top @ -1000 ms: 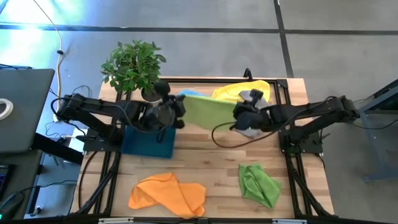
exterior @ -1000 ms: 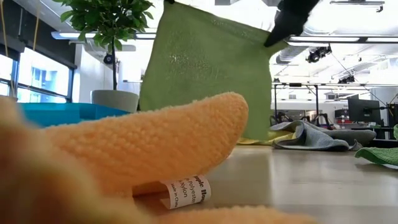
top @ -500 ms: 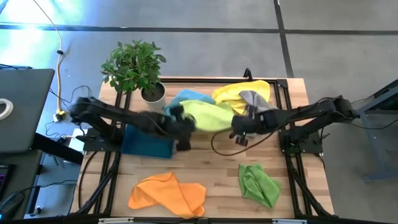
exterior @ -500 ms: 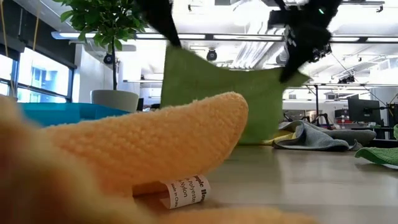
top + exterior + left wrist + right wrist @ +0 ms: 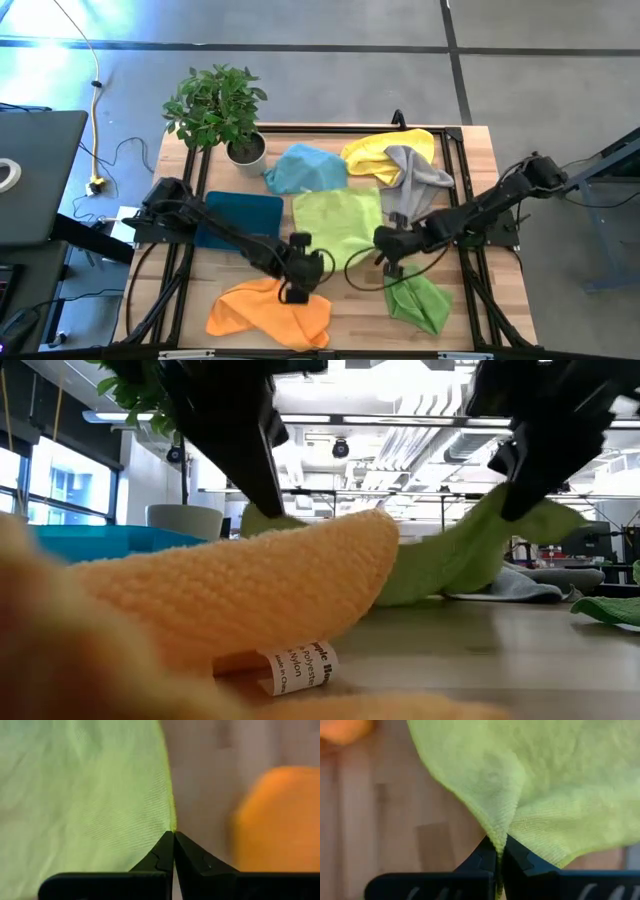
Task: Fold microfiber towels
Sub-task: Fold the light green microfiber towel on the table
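Observation:
A lime green towel (image 5: pixel 338 222) lies spread in the middle of the table, its near edge held up between my two grippers. My left gripper (image 5: pixel 298 252) is shut on its near left corner; my right gripper (image 5: pixel 388 240) is shut on its near right corner. An orange towel (image 5: pixel 268 310) lies crumpled at the near left, a darker green towel (image 5: pixel 415 296) at the near right. Light blue (image 5: pixel 305 168), yellow (image 5: pixel 385 150) and grey (image 5: pixel 410 180) towels lie at the far side. My left gripper pinches the lime towel's near left corner (image 5: pixel 171 826) between its two fingertips, along the edge. That corner is lifted a little; the cloth slopes away from it toward the table's far side. My right gripper pinches the towel's near right corner (image 5: pixel 497 840) between its two fingertips, the cloth puckered into a fold there. The corner is lifted off the table (image 5: pixel 500 525), and the towel sags down from it to the table.
A dark teal tray (image 5: pixel 240 222) lies at the left, a potted plant (image 5: pixel 215 105) at the far left corner. Bare wood shows between the orange and the darker green towel near the front edge.
Both grippers have come down and toward the table's near edge, still shut on the lime towel's corners. The towel, which hung upright from them at the far side, has been drawn forward and laid out; its far part now rests flat on the table.

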### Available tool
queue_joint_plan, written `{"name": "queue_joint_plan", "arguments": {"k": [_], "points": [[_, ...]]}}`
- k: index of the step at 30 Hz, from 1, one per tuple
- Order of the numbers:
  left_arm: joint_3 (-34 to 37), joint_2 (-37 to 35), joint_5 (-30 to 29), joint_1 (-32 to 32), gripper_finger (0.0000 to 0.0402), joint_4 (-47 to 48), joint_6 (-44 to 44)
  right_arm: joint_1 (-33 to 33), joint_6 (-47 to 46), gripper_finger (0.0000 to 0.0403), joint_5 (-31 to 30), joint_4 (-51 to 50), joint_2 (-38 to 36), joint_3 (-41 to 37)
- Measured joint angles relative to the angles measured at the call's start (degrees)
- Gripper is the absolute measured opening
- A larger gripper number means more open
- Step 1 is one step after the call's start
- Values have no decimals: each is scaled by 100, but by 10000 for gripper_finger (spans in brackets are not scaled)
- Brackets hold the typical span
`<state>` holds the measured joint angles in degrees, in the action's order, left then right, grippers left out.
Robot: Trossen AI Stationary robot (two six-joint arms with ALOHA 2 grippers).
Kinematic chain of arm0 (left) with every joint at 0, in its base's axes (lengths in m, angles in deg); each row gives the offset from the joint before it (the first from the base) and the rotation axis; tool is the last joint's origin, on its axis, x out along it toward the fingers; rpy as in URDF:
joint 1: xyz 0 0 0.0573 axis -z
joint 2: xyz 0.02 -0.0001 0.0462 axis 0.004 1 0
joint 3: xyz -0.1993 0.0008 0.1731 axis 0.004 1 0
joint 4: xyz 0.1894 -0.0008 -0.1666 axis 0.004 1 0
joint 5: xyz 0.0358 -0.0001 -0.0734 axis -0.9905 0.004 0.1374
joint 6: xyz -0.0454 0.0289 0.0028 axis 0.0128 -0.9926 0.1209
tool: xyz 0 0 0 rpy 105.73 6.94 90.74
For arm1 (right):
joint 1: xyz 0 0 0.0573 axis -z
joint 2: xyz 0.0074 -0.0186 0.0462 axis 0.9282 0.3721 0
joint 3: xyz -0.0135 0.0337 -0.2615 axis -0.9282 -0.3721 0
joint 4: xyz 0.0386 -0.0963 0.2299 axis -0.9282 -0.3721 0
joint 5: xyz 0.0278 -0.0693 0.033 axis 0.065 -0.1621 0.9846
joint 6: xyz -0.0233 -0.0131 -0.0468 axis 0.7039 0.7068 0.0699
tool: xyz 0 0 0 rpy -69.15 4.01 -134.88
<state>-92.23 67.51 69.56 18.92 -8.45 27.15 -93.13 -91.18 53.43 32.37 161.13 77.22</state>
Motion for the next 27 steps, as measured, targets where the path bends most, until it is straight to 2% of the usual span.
{"name": "queue_joint_plan", "arguments": {"k": [7, 13, 19, 27], "points": [[-45, -48, 592, 308, 0, -222, 170, -360, -339, 0, 772, 219, 239, 9], [-44, -48, 244, 306, 0, 87, 315, -336, 303, 0, 1019, 205, 427, 9], [-37, -48, -580, 78, 0, 760, 761, 64, 1302, 0, 798, -109, 448, 9], [-37, -46, -1113, -261, 0, 1220, 856, 714, 3135, 0, -57, -234, 455, 9]]}}
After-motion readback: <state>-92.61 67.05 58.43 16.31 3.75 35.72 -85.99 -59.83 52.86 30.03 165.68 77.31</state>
